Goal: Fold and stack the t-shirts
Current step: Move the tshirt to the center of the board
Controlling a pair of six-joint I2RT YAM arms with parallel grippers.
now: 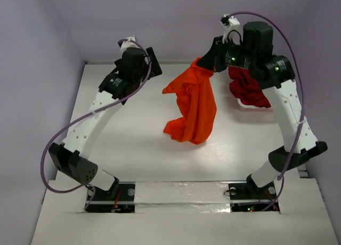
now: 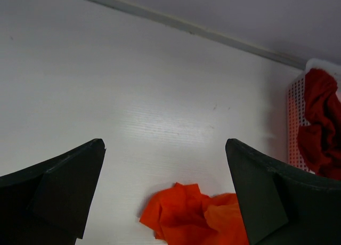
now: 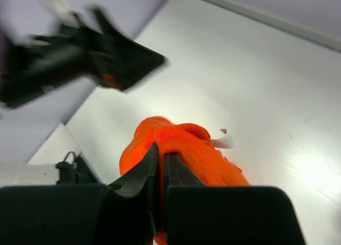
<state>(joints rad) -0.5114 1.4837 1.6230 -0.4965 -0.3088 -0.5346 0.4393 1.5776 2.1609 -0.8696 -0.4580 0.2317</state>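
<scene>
Right gripper [image 3: 161, 154] tight on orange-red t-shirt [image 3: 189, 144], its cloth slack below

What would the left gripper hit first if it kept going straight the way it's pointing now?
Most likely the bare white table, seen between the open fingers of the left gripper. Depth is unclear.
</scene>
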